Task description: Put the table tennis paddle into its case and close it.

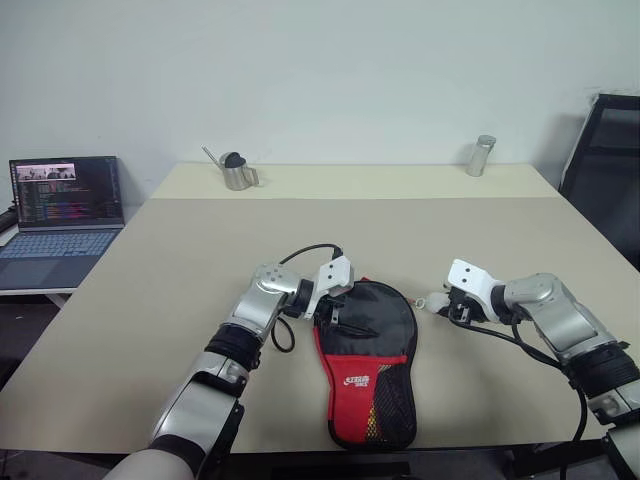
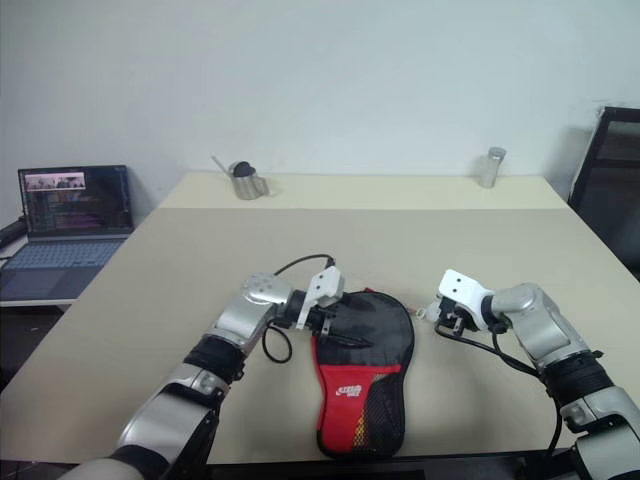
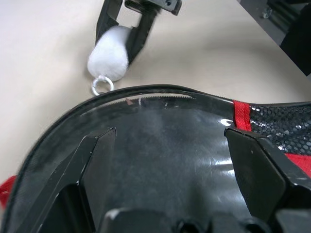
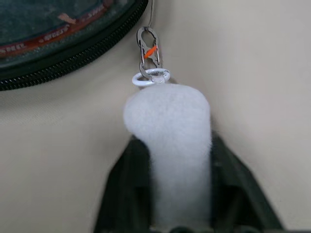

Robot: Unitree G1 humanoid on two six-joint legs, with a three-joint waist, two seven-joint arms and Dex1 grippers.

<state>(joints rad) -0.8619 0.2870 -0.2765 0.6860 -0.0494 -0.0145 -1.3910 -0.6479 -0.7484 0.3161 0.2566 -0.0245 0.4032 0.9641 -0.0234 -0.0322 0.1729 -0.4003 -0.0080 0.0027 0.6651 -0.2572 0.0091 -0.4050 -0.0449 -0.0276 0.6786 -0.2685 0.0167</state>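
Note:
The case (image 1: 365, 350) lies flat near the table's front edge. Its round black end points away from me, and its red panel and mesh pocket point toward me. My left gripper (image 1: 335, 305) is at the round end's left edge, open, with its fingers (image 3: 92, 165) spread over the glossy black fabric. A white fluffy ball charm (image 4: 170, 126) hangs from a small metal clip (image 4: 147, 48) just right of the case. My right gripper (image 1: 447, 305) is shut on that charm. The table tennis paddle is hidden.
An open laptop (image 1: 60, 215) sits on a low side table at the left. A small metal watering can (image 1: 236, 172) and a metal cylinder (image 1: 481, 156) stand at the table's far edge. A black chair (image 1: 610, 170) is at the right.

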